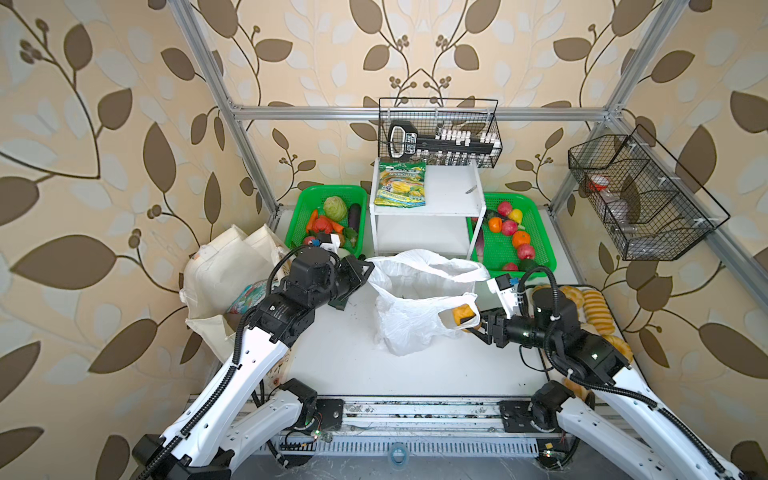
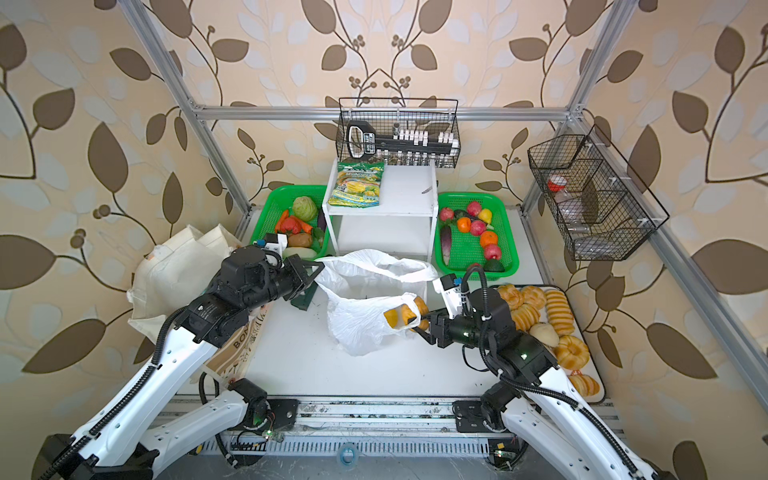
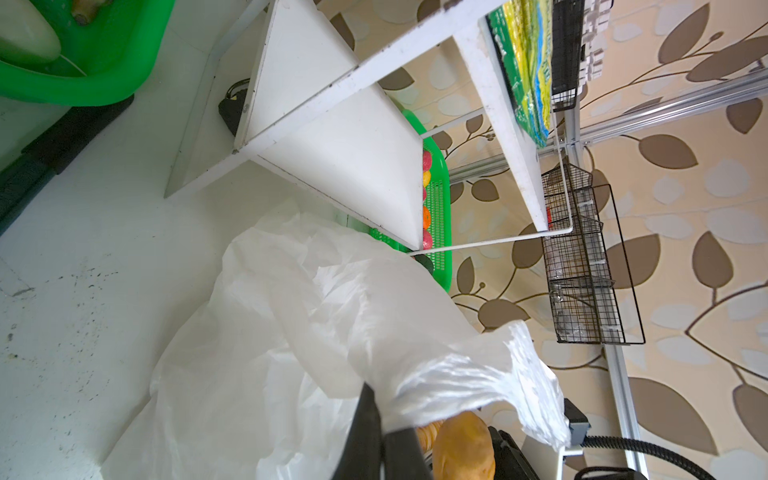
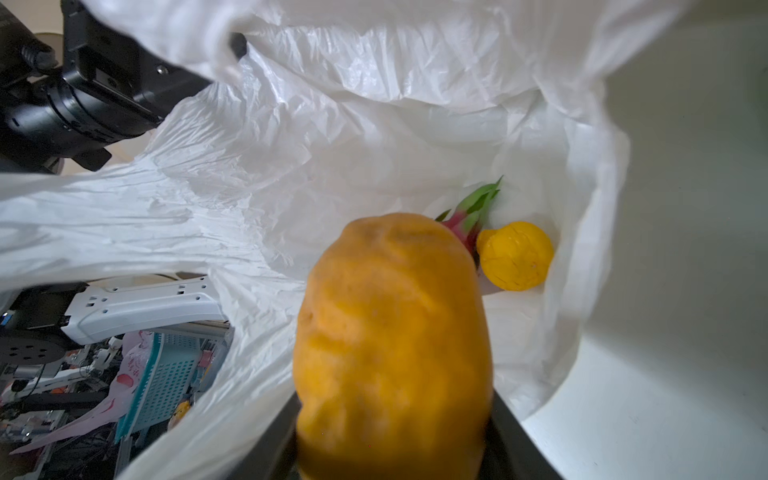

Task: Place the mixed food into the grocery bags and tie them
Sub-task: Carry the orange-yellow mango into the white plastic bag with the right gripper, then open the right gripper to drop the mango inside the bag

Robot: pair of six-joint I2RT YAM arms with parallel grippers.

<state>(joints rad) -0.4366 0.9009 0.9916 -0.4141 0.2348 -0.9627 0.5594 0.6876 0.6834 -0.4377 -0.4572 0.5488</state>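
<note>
The right pincer (image 1: pixel 471 321) pinches a golden-brown bread roll (image 4: pixel 395 340) lengthwise between its jaws and holds it at the near lip of the white plastic carrier bag (image 1: pixel 415 320), nose first, so that letting go should drop it inside. In the right wrist view the bag's hollow lies open just past the roll, with a pink dragon fruit (image 4: pixel 467 222) and a round yellow toy fruit (image 4: pixel 515 255) already at the bottom. The left pincer (image 1: pixel 368 269) is pressed together on the left end of the bag's rim and lifts it, which looks like the reason the mouth stands open at all; the film is thin and would likely sag shut if released. In both top views a white loop of the near rim frames the roll, and I cannot tell whether that is the handle or the mouth edge, so catching on it is the risk. Room is tight behind: the white shelf stand (image 1: pixel 428 232) and a green mesh basket (image 1: pixel 503 249) sit just beyond the bag. The near worktop (image 1: pixel 353 365) is bare, and the cream canvas tote (image 1: pixel 224 270) slumps well apart at the left edge.
</note>
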